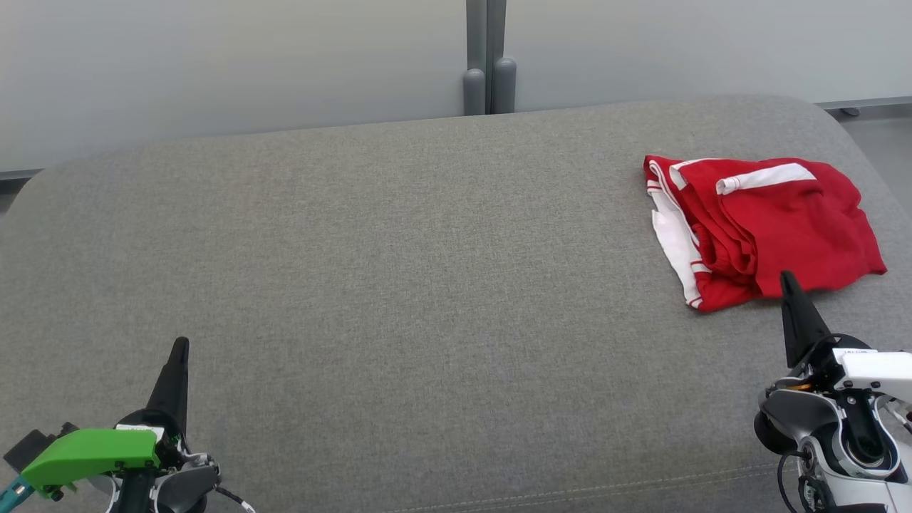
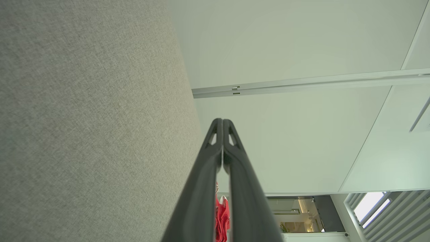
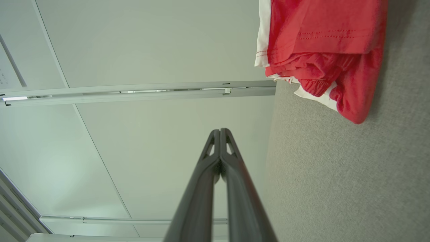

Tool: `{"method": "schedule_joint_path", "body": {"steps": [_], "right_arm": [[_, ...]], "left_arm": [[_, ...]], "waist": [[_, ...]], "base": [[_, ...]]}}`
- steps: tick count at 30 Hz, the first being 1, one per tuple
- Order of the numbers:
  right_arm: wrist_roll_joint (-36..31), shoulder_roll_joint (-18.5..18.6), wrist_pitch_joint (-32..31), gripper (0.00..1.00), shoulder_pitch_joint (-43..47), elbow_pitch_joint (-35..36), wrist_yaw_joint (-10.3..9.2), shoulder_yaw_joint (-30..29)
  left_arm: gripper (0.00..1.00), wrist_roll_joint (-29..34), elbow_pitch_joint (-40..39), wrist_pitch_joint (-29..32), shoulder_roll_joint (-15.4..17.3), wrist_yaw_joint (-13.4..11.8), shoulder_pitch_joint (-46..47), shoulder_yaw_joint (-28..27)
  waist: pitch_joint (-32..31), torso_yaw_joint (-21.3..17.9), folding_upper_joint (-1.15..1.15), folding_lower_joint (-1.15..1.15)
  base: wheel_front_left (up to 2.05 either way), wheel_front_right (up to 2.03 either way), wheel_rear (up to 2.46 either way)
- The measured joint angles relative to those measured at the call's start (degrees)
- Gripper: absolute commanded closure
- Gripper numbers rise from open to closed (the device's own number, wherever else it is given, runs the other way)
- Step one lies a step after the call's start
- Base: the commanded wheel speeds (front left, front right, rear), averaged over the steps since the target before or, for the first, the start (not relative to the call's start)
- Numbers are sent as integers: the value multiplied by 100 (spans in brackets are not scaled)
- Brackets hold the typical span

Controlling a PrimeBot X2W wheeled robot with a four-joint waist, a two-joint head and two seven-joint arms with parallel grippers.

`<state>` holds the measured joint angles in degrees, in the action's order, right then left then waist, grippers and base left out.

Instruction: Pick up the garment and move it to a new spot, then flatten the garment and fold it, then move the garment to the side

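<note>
At the lower left of the head view, my left claw [image 1: 182, 345] hangs low over the grey padded surface [image 1: 427, 249]. Its fingers are pressed together and it holds nothing. The middle of that surface is bare fabric.

To the right, toward the far right edge, lies the garment [image 1: 776, 221]. It is red with white trim and sits in a compact, layered heap, with uneven edges and some bunching at its near left corner.

At the lower right, my right claw [image 1: 786, 276] is also closed and empty, its tip just short of the garment's near edge.

Assessment: neither claw has a grip. The garment is off to one side and roughly doubled over, so either the work is finished, if untidily, or the pick-up is still to come. I cannot tell which.

Count: one garment, two claws, one padded surface.
</note>
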<state>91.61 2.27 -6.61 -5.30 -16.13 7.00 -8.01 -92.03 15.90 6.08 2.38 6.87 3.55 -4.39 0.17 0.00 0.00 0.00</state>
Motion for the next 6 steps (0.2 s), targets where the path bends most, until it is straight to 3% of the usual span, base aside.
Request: {"method": "schedule_joint_path", "body": {"steps": [6], "right_arm": [[0, 0, 0, 100, 0, 1, 0, 1]], "left_arm": [[100, 0, -1, 0, 0, 0, 0, 0]], "waist": [[0, 0, 0, 0]], "base": [[0, 0, 0]]}}
